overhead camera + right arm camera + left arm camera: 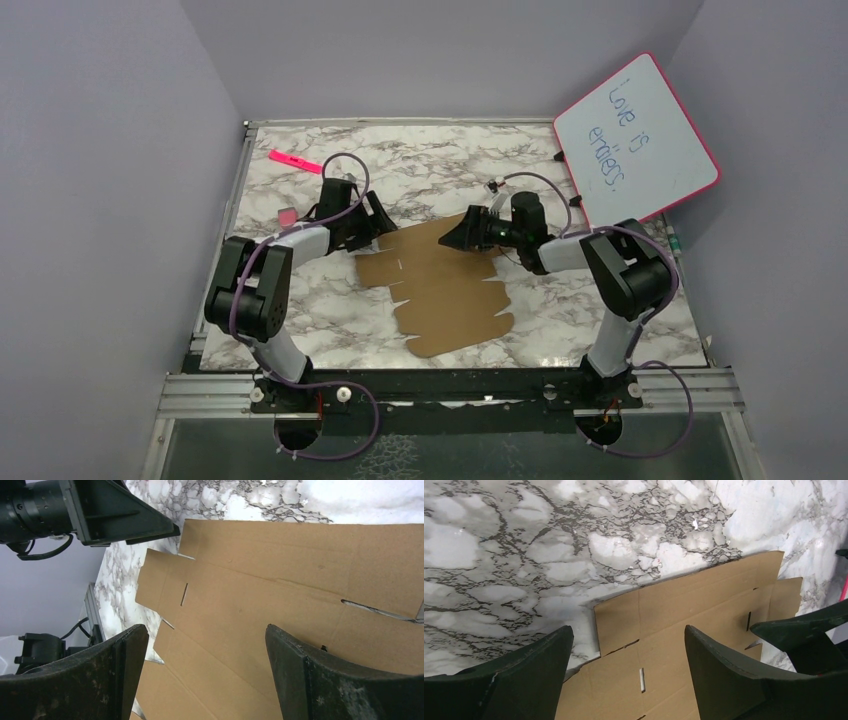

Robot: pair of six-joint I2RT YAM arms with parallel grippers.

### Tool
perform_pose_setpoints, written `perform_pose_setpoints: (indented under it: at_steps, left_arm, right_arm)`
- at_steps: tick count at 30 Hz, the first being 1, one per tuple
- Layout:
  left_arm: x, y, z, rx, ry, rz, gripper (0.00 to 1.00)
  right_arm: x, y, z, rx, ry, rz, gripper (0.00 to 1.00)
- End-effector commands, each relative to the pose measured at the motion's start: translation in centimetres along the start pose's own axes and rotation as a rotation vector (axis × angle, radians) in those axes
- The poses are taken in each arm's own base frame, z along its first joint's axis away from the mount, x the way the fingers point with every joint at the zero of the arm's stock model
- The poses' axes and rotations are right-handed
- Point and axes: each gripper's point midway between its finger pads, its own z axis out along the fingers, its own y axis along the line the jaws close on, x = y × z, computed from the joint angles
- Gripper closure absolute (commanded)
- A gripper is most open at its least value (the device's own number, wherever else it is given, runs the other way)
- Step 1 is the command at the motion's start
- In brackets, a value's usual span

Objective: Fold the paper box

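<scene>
The paper box (440,285) is a flat brown die-cut cardboard sheet with flaps, slots and creases, lying on the marble table in the middle. My left gripper (378,228) hovers over its far left corner, jaws wide open and empty; in the left wrist view the sheet (684,630) lies flat under the gripper (629,632). My right gripper (458,232) hangs over the far right end of the sheet, also open with nothing between its fingers. In the right wrist view the cardboard (280,590) fills the space below the gripper (206,630), and the left gripper's fingers (125,515) show at top left.
A pink-framed whiteboard (634,140) leans at the back right. A pink marker (294,160) lies at the back left, with a small pink object (286,215) near the left arm. The table's metal rail (450,385) runs along the near edge.
</scene>
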Motion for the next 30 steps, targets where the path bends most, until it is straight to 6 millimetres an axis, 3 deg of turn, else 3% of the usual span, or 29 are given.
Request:
perform_pose_setpoints:
  at_steps: [1,7,21,30]
  left_arm:
    - [0.2,-1.3,0.8,0.079,0.033,-0.015,0.18]
    - [0.5,-2.2,1.0,0.134,0.055,-0.043,0.23]
    - [-1.1,-4.3,-1.3,0.181,-0.008,-0.025,0.35]
    - [-0.5,-5.5,-0.7,0.197,0.024,-0.006,0.37]
  right_arm:
    - [0.7,-0.9,0.3,0.019,-0.011,0.002,0.08]
    - [1.9,-1.7,0.3,0.038,0.012,0.027,0.08]
    - [2.9,-2.8,0.5,0.08,0.029,0.044,0.09]
    - [3.1,-2.9,0.5,0.087,0.03,0.048,0.09]
